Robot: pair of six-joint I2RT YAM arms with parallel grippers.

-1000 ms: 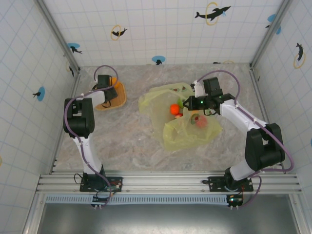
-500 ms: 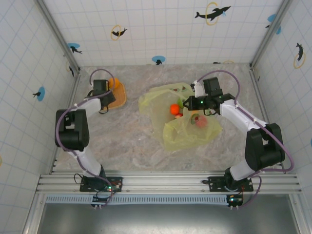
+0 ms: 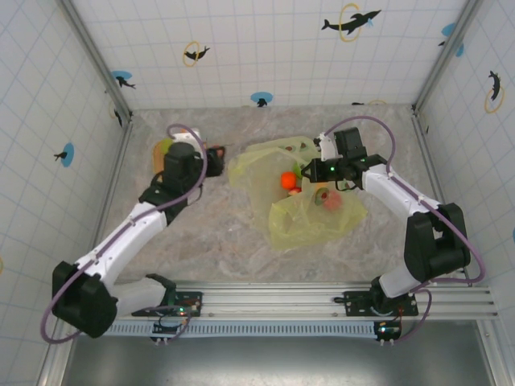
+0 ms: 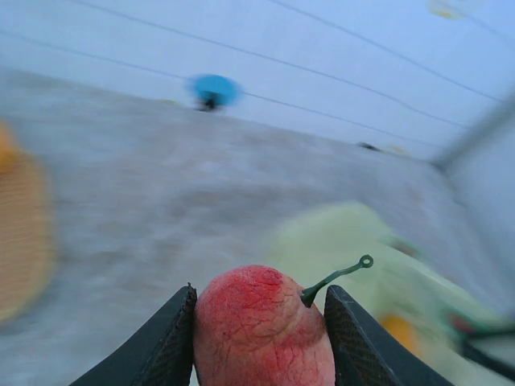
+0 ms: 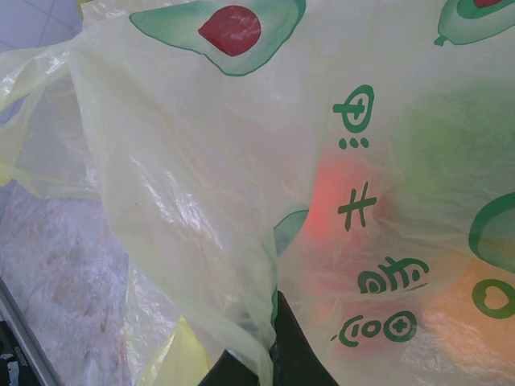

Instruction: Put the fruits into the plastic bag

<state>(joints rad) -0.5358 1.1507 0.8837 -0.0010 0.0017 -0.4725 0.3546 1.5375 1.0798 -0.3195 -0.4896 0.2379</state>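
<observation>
Since the earlier frames the left arm (image 3: 121, 237) has swung away from the upper left corner of the table (image 3: 221, 237). It now reaches diagonally from the lower left toward the upper centre of the overhead view. The right arm (image 3: 402, 197) and the bag have not shifted.

Left wrist view: the woven tray (image 4: 22, 233) is a blurred orange patch at the left edge of the frame. The left gripper (image 4: 259, 301) is at bottom centre, clenched on a pinkish-red fruit (image 4: 261, 334). A finger presses each side of the fruit, and its green stem (image 4: 334, 277) curls up to the right. In the overhead view this gripper is above the table, just left of the bag's upper lobe.

Centre of the overhead view: the plastic bag (image 3: 310, 217) lies crumpled on the table, right of centre. An orange fruit (image 3: 287, 179) rests in its opening. A reddish fruit (image 3: 330, 199) shows through the film to the right of it.

Right side: the right gripper (image 5: 269, 362) is closed and pinches a fold of the bag's film at the bottom centre of its wrist view. In that view, red-orange (image 5: 330, 201), green (image 5: 451, 153) and orange (image 5: 471, 310) glows show through the printed film on the right of the frame. Their outlines are too diffuse to identify.
</observation>
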